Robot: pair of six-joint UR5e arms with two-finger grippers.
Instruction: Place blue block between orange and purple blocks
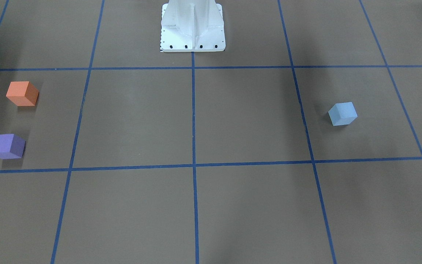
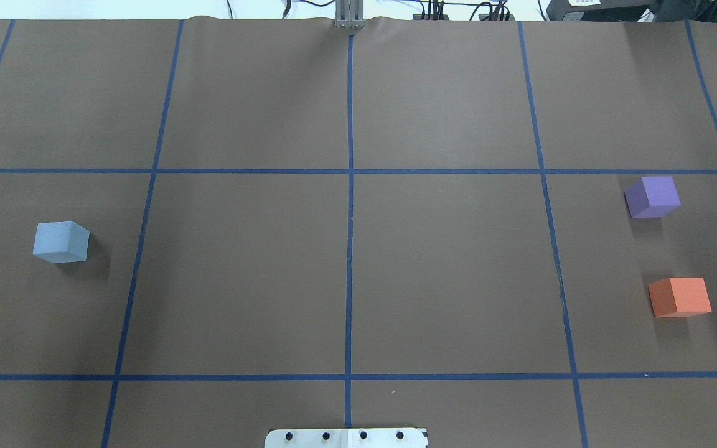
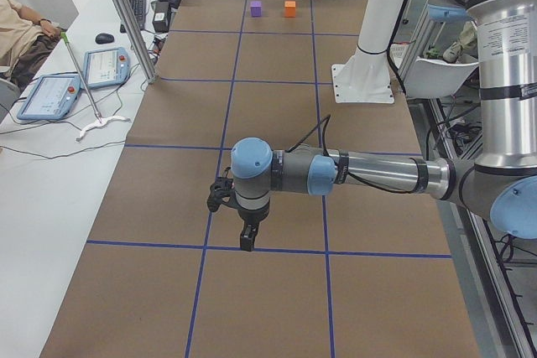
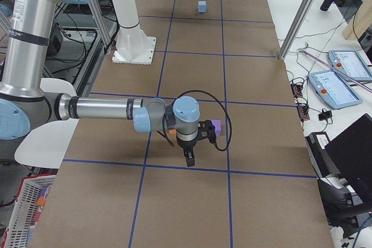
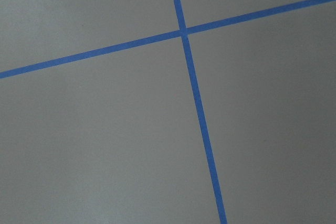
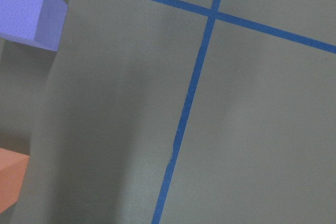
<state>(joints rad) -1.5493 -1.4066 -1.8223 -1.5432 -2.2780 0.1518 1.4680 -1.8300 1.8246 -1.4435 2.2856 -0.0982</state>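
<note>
Currently the blue block (image 2: 61, 242) lies far left of the orange block (image 2: 679, 297) and purple block (image 2: 652, 196), whose modest gap invites a knock; you cannot tell how far the left gripper (image 3: 247, 243) or right gripper (image 4: 189, 160) is open.

No words or numbers can be read anywhere. The tablets (image 3: 50, 96) beside the table (image 3: 277, 123) have screens, but these are too small to read.

Lone block (image 2: 61, 242) left, paired blocks (image 2: 652, 197) right

A robotics lab, shown by the grid-taped table (image 2: 240, 280) and teach pendants (image 4: 333, 88)
</note>
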